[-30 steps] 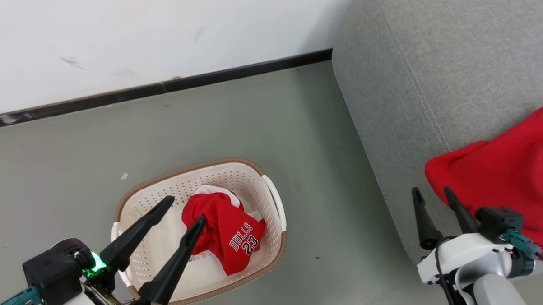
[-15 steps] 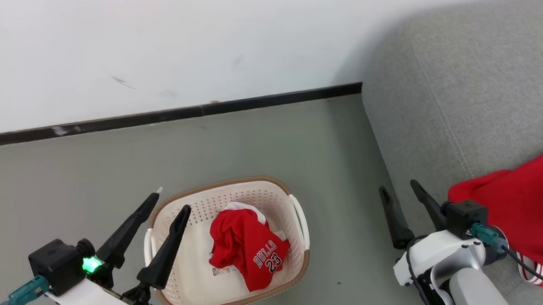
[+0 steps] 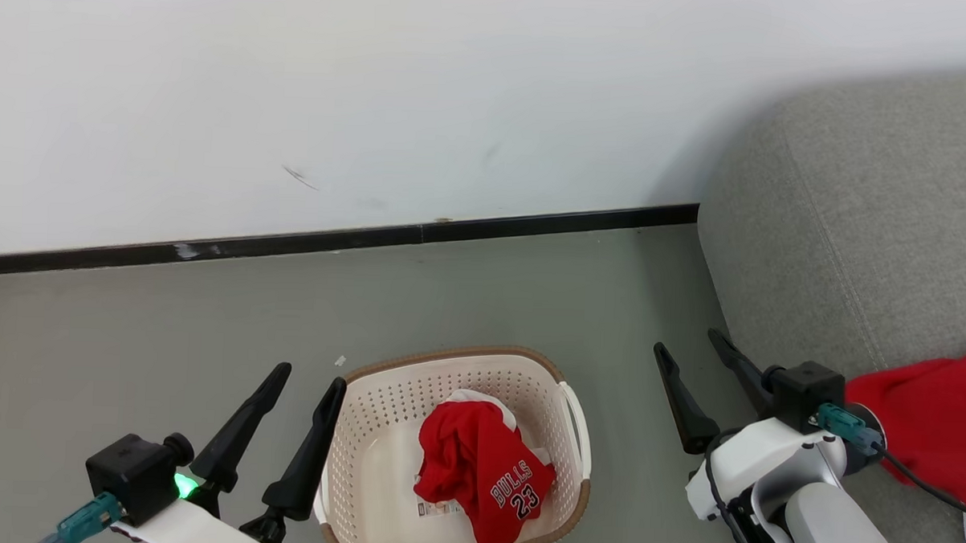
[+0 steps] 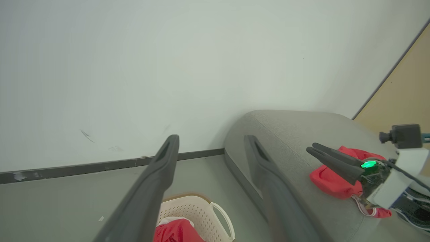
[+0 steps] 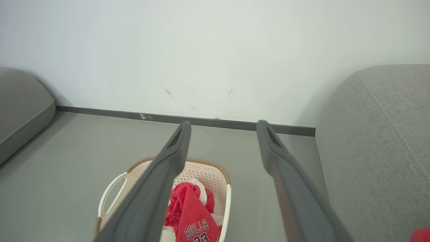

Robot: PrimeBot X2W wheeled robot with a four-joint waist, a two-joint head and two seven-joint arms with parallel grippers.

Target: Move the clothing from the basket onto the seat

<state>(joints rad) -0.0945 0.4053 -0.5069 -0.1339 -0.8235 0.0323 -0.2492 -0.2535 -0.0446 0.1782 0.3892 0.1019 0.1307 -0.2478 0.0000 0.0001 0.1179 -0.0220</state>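
The cream basket (image 3: 456,353) stands on the floor with the red "BULLS 23" jersey (image 3: 484,472) crumpled inside it. A plain red garment (image 3: 928,416) lies on the grey sofa seat (image 3: 854,236) at the right. My left gripper (image 3: 312,374) is open and empty, just outside the basket's left rim. My right gripper (image 3: 686,340) is open and empty, over the floor between basket and sofa. Through the left gripper (image 4: 211,137) in the left wrist view I see the wall and basket. The right gripper (image 5: 223,122) frames the basket (image 5: 205,160) and jersey (image 5: 191,215).
A white wall with a black baseboard (image 3: 372,239) runs behind the basket. Grey floor (image 3: 128,315) spreads to the left. Another grey cushion (image 5: 20,104) sits at the far left in the right wrist view.
The head camera has swung, shifting the whole scene right and down. Relative to the basket, my left gripper went from above it to its left rim. My right gripper left the sofa edge.
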